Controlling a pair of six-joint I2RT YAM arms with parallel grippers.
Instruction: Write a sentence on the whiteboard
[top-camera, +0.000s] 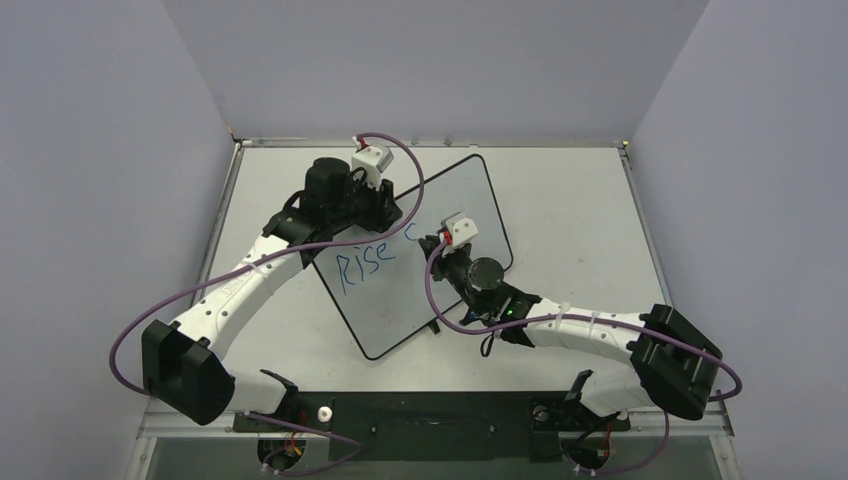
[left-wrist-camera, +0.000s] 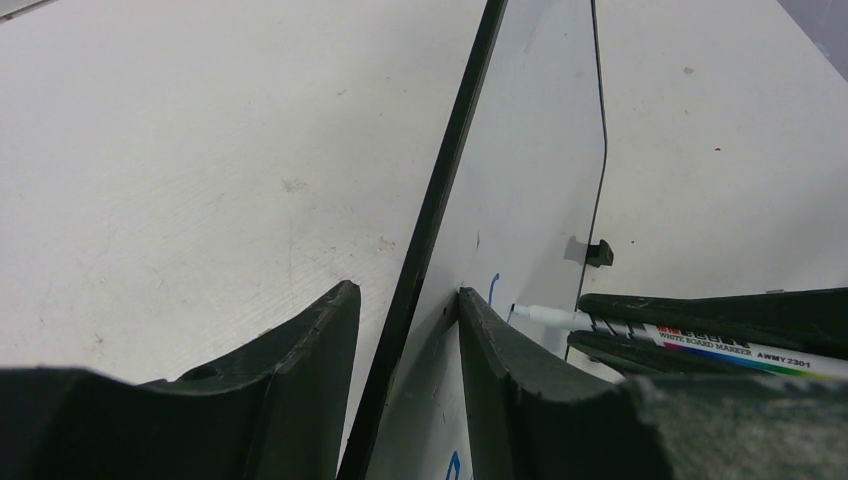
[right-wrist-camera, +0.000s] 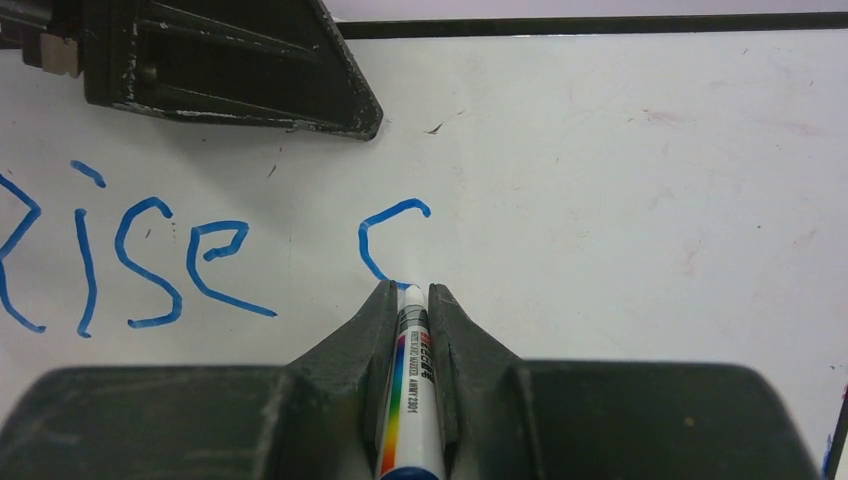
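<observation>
The whiteboard (top-camera: 400, 305) stands tilted at mid-table, held at its far left edge by my left gripper (top-camera: 388, 213). In the left wrist view its jaws (left-wrist-camera: 407, 290) straddle the black frame, one finger pressed on the white face (left-wrist-camera: 530, 170). The sentence reads "Rise" (top-camera: 362, 265) in blue, plus one curved open stroke (right-wrist-camera: 385, 240); the rest of it is not there. My right gripper (right-wrist-camera: 410, 288) is shut on a white marker (right-wrist-camera: 410, 380), its tip touching the board (right-wrist-camera: 620, 180) at the lower end of that stroke. The marker also shows in the left wrist view (left-wrist-camera: 700, 345).
The white table (top-camera: 580, 220) is enclosed by grey walls on three sides. A small black foot (left-wrist-camera: 598, 252) sticks out from the board's edge. Purple cables (top-camera: 415, 170) loop over both arms. The left gripper's finger (right-wrist-camera: 230, 70) rests on the board above "Rise".
</observation>
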